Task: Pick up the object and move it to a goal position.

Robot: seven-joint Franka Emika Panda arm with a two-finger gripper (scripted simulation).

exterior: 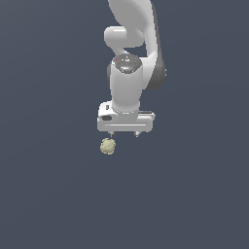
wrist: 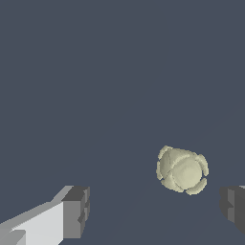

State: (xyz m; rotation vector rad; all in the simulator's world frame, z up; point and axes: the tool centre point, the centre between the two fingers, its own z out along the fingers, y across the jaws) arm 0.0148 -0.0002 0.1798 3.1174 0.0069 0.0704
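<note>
The fingers (wrist: 76, 213) of the gripper (wrist: 155, 210) are spread wide, nothing grasped. The ball (wrist: 182, 170) is seen ahead of the gap between them, nearer one finger, untouched by either.

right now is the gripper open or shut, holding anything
Gripper: open, holding nothing. The small lumpy pale yellow-beige ball sits apart from both grey fingertips, not gripped.

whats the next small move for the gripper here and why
Probably shift the gripper sideways to centre it, then descend. The fingers are spread open and the ball sits apart from both, nearer one finger; in the exterior view it lies near the gripper's left end.
</note>
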